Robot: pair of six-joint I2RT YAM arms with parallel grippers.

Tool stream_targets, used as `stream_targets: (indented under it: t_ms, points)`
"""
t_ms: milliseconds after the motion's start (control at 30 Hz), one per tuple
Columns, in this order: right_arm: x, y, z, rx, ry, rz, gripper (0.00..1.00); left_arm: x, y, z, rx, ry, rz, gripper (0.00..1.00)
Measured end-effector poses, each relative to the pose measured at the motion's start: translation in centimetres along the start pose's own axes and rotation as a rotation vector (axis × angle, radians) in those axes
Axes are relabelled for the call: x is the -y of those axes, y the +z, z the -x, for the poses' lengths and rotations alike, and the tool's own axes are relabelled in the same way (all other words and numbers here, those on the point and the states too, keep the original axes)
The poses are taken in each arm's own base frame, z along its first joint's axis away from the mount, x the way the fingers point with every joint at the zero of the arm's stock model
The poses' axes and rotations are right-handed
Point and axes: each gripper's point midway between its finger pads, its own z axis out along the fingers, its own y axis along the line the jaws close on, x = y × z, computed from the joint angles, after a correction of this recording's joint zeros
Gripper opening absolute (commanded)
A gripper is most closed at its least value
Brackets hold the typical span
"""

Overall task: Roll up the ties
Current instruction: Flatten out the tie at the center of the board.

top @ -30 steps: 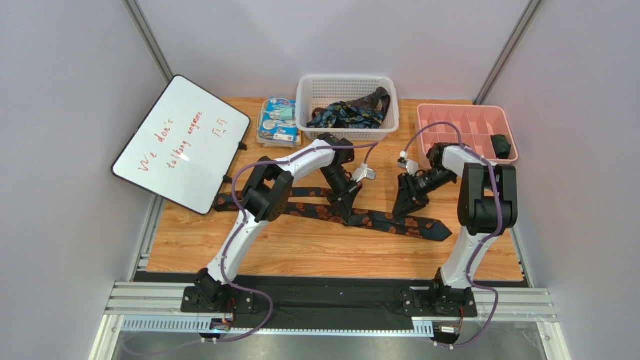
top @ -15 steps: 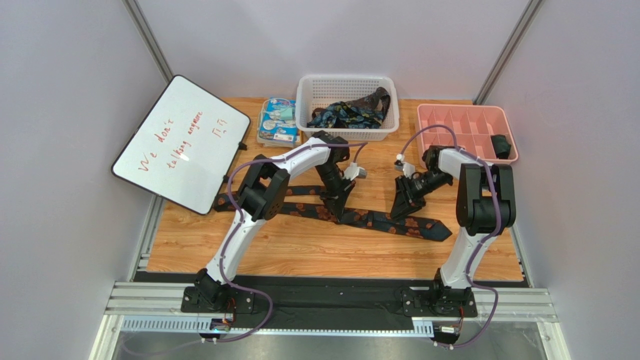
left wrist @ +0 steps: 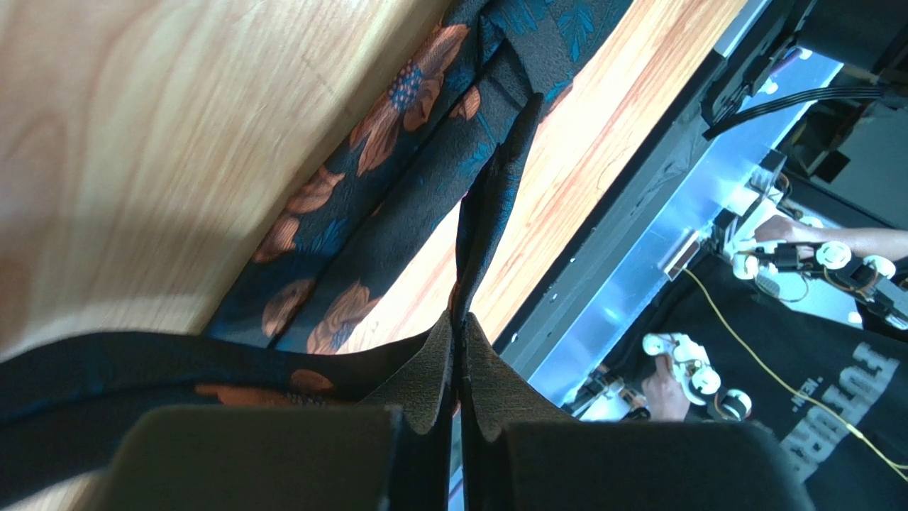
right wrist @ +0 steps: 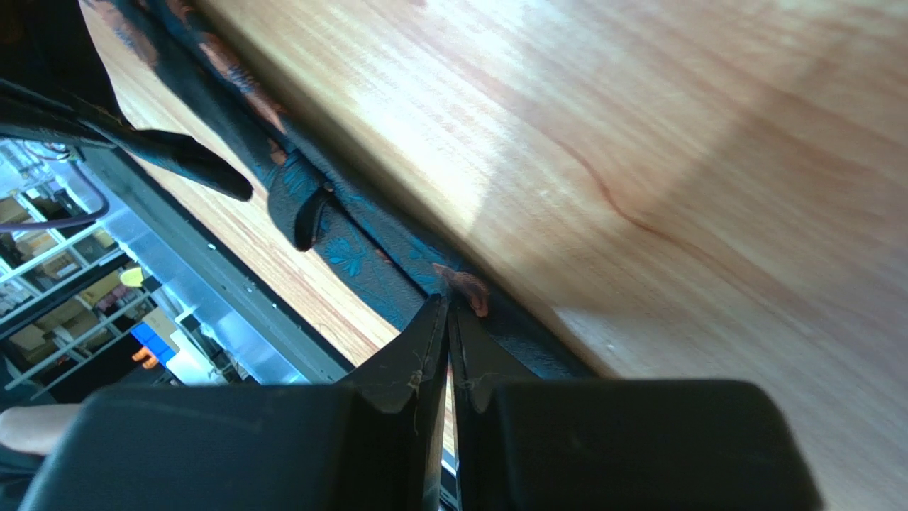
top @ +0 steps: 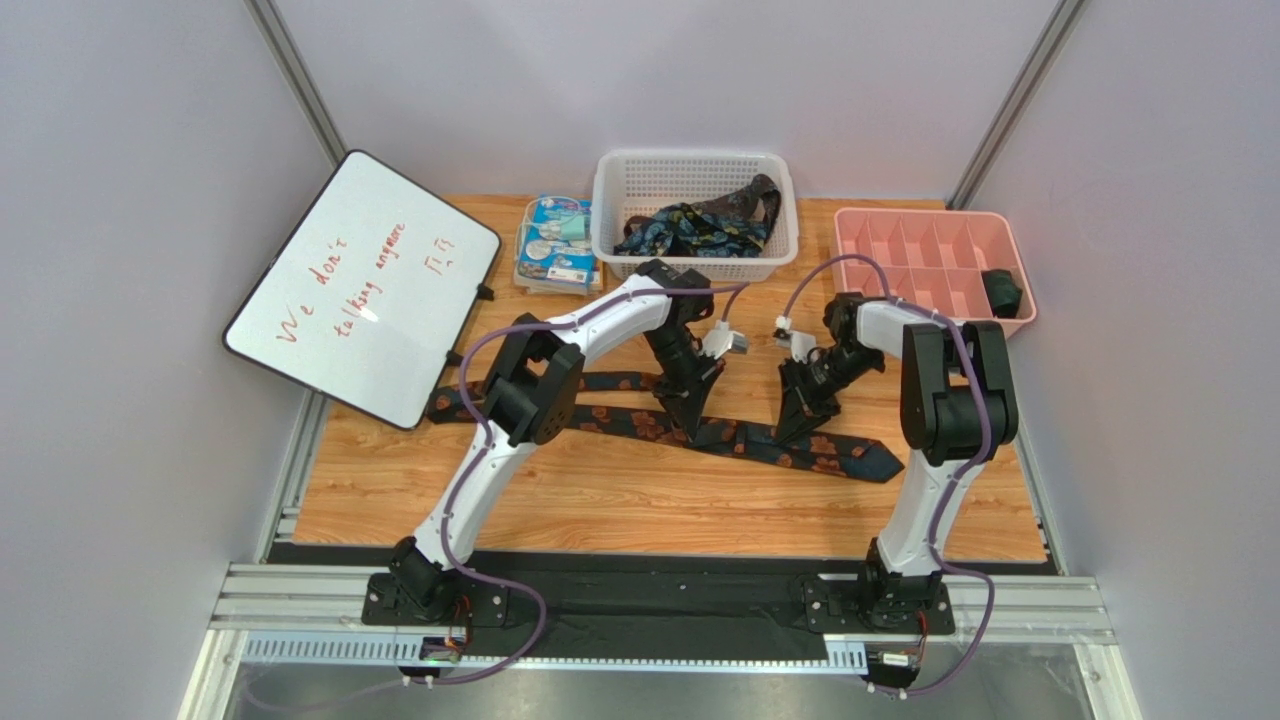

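Note:
A dark tie [top: 747, 441] with orange-brown blotches lies across the wooden table, with two strands side by side on its left half. My left gripper [top: 690, 416] stands over its middle. In the left wrist view it [left wrist: 460, 319] is shut on a raised fold of the tie [left wrist: 362, 192]. My right gripper [top: 793, 426] stands further right on the same tie. In the right wrist view it [right wrist: 449, 309] is shut on the tie's [right wrist: 352, 240] edge. More ties [top: 691, 228] lie heaped in the white basket [top: 613, 248].
A pink divided tray [top: 902, 240] at the back right holds a dark roll [top: 1002, 293]. A blue-white packet [top: 555, 240] lies left of the basket. A whiteboard [top: 361, 285] leans at the left. The table's near edge [top: 661, 555] meets black rails.
My right gripper has moved left along the tie, closer to my left gripper. My left gripper has shifted only slightly. The tie's right end has stayed put.

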Motion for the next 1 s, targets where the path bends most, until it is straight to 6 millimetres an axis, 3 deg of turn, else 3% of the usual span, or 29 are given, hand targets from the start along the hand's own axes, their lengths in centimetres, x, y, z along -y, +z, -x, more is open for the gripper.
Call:
stream_targets:
  t_ms: [333, 1000]
  points:
    - [0.2, 0.1, 0.1, 0.001, 0.000, -0.011, 0.08, -0.9, 1.7, 0.0, -0.035, -0.031, -0.014, 0.00]
    - [-0.4, 0.6, -0.1, -0.021, -0.022, -0.008, 0.09, -0.3, 3.3, 1.7, -0.028, 0.003, -0.054, 0.00]
